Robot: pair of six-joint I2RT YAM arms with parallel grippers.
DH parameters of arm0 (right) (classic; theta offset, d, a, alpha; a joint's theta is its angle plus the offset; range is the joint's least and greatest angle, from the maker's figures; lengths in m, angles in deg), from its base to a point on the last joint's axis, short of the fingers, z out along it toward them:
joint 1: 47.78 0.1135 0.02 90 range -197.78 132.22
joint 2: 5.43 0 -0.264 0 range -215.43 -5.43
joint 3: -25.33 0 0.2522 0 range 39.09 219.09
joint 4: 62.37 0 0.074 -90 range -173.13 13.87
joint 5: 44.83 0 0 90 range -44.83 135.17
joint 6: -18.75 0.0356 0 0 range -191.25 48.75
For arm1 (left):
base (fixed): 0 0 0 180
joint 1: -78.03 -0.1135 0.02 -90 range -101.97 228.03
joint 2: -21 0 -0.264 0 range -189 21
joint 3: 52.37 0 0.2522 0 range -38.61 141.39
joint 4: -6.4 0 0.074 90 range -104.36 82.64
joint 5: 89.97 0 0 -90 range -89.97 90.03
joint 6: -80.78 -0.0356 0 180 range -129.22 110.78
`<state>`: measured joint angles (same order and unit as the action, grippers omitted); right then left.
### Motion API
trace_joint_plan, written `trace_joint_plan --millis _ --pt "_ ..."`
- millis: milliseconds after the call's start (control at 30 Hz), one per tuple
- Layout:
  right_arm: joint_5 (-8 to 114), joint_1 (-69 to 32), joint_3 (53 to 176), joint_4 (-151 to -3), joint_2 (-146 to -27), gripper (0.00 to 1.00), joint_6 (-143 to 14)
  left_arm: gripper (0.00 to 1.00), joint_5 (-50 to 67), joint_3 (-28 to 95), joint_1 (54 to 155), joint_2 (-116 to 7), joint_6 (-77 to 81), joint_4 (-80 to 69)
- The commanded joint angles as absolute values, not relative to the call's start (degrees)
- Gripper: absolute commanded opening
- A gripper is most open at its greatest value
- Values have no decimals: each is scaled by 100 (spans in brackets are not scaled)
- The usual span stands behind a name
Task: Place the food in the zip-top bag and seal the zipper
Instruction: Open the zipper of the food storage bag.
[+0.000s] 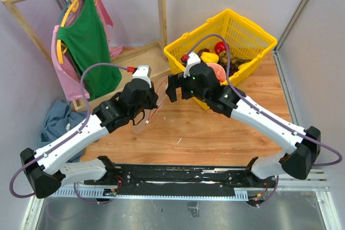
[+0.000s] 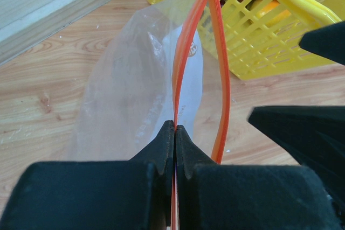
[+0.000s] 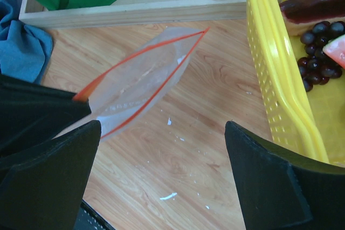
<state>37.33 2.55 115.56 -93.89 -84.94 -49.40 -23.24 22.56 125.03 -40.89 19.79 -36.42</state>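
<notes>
The clear zip-top bag [image 2: 135,90] hangs over the wooden table with its mouth gaping. My left gripper [image 2: 175,127] is shut on one lip of the red-orange zipper [image 2: 186,52]; the other lip [image 2: 223,90] bows away to the right. From above, the left gripper [image 1: 148,106] holds the bag [image 1: 141,127] at table centre. My right gripper [image 3: 161,125] is open and empty, just right of the bag [image 3: 140,84] and beside the basket. The food lies in the basket: dark grapes [image 3: 318,52], a watermelon slice [image 3: 337,49] and a yellow pepper [image 1: 209,57].
The yellow plastic basket [image 1: 245,30] stands at the back right, its near wall [image 3: 269,79] close to my right fingers. A red round fruit [image 1: 220,47] is in it too. A wooden clothes rack base [image 3: 135,9], green garment [image 1: 86,41] and blue cloth [image 3: 21,52] occupy the left.
</notes>
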Motion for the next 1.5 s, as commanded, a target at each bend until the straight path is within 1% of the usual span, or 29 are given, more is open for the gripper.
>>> trace_joint_plan --millis 0,100,267,367,500,567,633,700,800,967,1067,1167,1367,1467 --pt "3678 413 11732 -9384 -8923 96 -4685 0 -2387 2321 12505 -3906 2042 -3634" --pt "3722 465 11654 -9554 -9171 93 -4660 0 -2471 2377 12505 -3844 2018 -3715" --pt "3723 518 11324 -9914 -9393 85 -4683 0 -2703 2476 12505 -3701 1950 -3928" --pt "3515 521 11120 -10152 -9352 81 -4784 0 -2989 2554 12505 -3634 1905 -4165" --pt "3181 514 10800 -10247 -9216 73 -5015 0 -3345 2688 12501 -3474 1890 -4458" --pt "2998 514 10727 -10378 -9215 70 -5111 0 -3500 2749 12505 -3386 1890 -4562" --pt "2842 518 10641 -10457 -9210 70 -5213 0 -3627 2758 12505 -3287 1875 -4610" --pt "2750 516 10589 -10487 -9163 70 -5318 0 -3686 2727 12505 -3209 1844 -4610" --pt "3077 514 10619 -10289 -8967 71 -5566 0 -3329 2561 12505 -3218 1719 -4432" --pt "4011 513 10964 -10009 -8623 79 -5991 0 -2774 2308 12505 -3430 1678 -4134" --pt "4263 512 11304 -10137 -8470 86 -6312 0 -2931 2353 12505 -3562 1659 -4173" --pt "4341 470 11609 -10372 -8334 91 -6586 0 -3107 2480 12505 -3697 1575 -4264" --pt "4813 115 12259 -10826 -8292 95 -6937 0 -3771 3127 12505 -3994 1457 -4884" --pt "5033 -218 12527 -10878 -8342 95 -6940 0 -3898 3230 12505 -3990 1249 -4892"
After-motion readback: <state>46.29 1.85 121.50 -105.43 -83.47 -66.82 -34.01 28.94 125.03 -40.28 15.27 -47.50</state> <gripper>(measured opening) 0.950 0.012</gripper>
